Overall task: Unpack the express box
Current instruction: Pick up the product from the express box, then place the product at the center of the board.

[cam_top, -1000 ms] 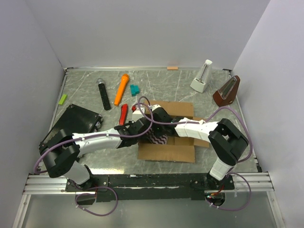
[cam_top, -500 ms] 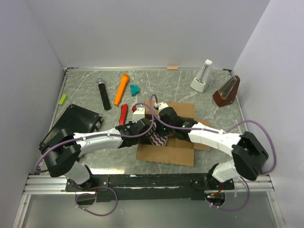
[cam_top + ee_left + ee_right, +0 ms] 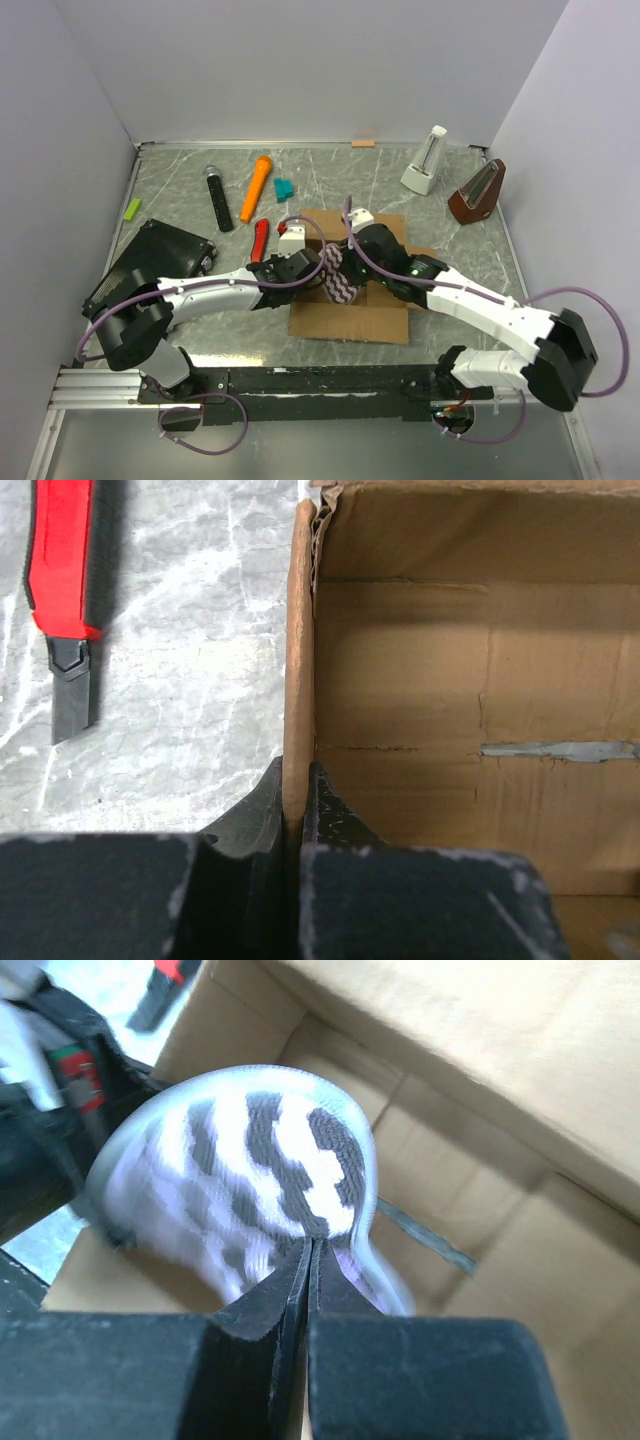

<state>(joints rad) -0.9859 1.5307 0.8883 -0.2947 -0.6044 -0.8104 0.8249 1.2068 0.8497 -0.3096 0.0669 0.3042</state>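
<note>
Express box [image 3: 352,320] sits open at table [image 3: 350,180] centre, just ahead of both arms, with its flaps spread flat. The left wrist view shows bare cardboard inside [image 3: 430,680] and a narrow gap between the bottom flaps.

Left claw [image 3: 303,270] is pinched tight on the box's left wall edge; the cardboard edge stands upright between its fingers [image 3: 300,792].

Right claw [image 3: 352,255] reaches in from the right, fingers squeezed together [image 3: 312,1252] on a striped cloth [image 3: 338,276]. The cloth is white-lavender with dark zigzag bands, soft and bulging, and blurred in the wrist view [image 3: 250,1155]. It hangs over the box opening [image 3: 480,1210]; can't tell if it clears the bottom.

A red utility knife [image 3: 261,238] lies on the table just left of the box, blade end showing [image 3: 62,580]. Further back are an orange tube [image 3: 257,188], a dark ribbed stick [image 3: 218,198] and a teal block [image 3: 284,187]. A green chip [image 3: 132,208] is at far left, with a black case [image 3: 150,262] near the left arm. A white metronome [image 3: 427,160] and a brown metronome [image 3: 478,190] stand at back right.
</note>
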